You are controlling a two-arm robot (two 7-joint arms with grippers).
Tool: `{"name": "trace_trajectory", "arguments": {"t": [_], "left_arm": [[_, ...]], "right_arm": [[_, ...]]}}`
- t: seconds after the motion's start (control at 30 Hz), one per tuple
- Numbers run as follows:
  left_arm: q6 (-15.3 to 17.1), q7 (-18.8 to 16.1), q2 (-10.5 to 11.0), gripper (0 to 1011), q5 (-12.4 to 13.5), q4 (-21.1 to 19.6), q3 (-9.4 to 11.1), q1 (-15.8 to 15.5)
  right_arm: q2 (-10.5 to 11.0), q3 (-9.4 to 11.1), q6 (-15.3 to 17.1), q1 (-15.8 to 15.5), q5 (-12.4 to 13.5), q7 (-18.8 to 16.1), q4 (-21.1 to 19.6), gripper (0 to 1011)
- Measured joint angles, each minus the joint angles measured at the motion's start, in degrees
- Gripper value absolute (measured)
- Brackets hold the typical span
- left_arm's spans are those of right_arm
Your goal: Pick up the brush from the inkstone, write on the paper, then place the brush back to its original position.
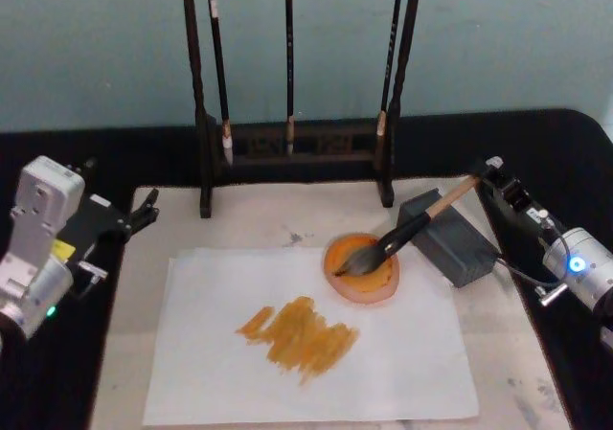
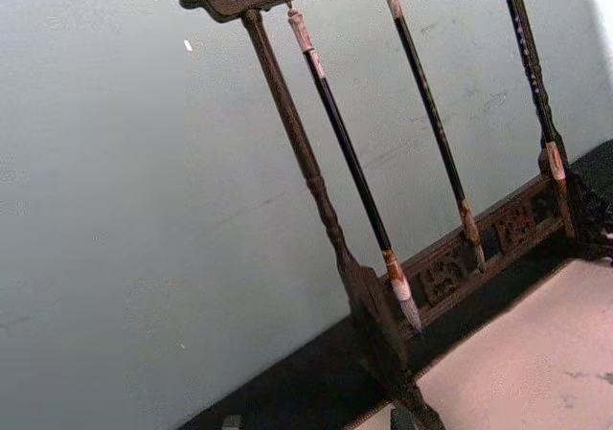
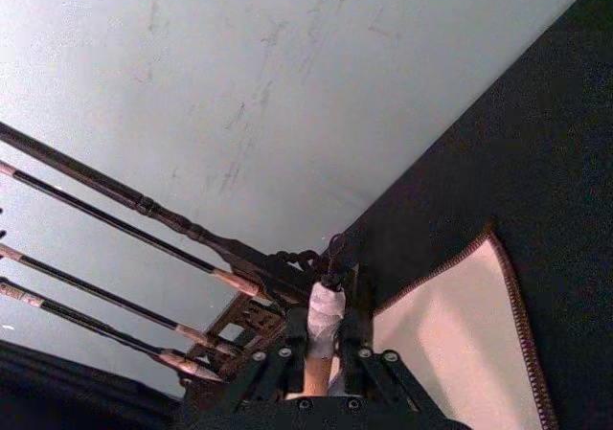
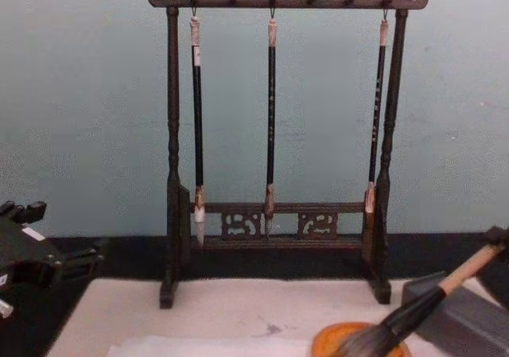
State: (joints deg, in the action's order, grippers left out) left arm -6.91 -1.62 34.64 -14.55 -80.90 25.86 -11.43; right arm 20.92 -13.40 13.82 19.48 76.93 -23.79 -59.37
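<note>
Your right hand (image 1: 487,173) sits by the right edge of the mat (image 1: 259,221), closed on the white end cap of the brush (image 1: 421,217). The brush slants down to the left: its handle passes over the grey block (image 1: 462,250) and its bristles rest in the orange dish (image 1: 375,284) at the far edge of the paper (image 1: 402,353). The paper lies flat on the mat, with orange strokes (image 1: 299,332) near its middle. Your left hand (image 1: 144,210) hovers just beside the mat's left edge, apart from the paper. It is wide open.
</note>
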Motion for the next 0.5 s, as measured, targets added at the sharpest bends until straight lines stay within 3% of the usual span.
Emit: {"name": "trace_trajectory", "arguments": {"t": [0.07, 0.5], "left_arm": [[0.00, 0.00, 0.00, 1010, 0.00, 0.00, 0.00, 0.00], [0.00, 0.00, 0.00, 1010, 0.00, 0.00, 0.00, 0.00]], "right_arm": [[-0.01, 0.00, 0.00, 0.00, 0.01, -0.01, -0.01, 179], [0.00, -0.01, 0.00, 0.00, 0.01, -0.01, -0.02, 173]]}}
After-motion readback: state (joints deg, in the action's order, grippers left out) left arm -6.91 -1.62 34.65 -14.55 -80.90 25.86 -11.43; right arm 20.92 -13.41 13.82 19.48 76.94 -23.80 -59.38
